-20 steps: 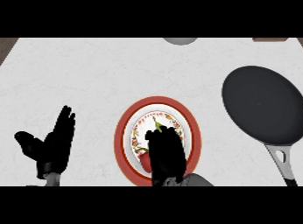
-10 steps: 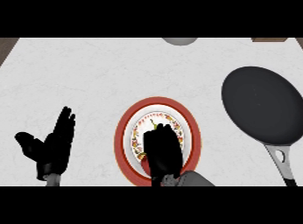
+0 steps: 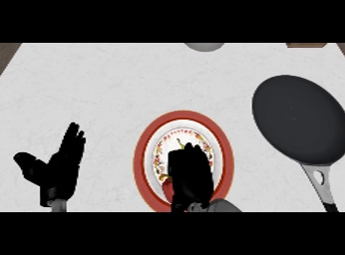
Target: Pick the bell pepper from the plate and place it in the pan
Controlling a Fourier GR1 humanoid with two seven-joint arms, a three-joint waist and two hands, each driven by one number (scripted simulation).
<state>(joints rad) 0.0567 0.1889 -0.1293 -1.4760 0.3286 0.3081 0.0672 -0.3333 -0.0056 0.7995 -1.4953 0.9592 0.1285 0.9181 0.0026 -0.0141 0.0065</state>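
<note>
The right hand (image 3: pixel 187 172) is sitting over the plate (image 3: pixel 147 149), covering the pepper (image 3: pixel 166 185), of which only a sliver of red is showing at the hand's left edge, with a thin green tip poking above the fingers. Whether those fingers are closing round the pepper or merely lying over it, I cannot tell. The left hand (image 3: pixel 58 167) is resting open, fingers up, at the lower left. The pan (image 3: pixel 300 118) is lying well apart to the right, handle pointing toward the robot. To do this step well, the hand should be wrapping the pepper's body from both sides before lifting, then rising straight up clear of the rim before swinging right
</note>
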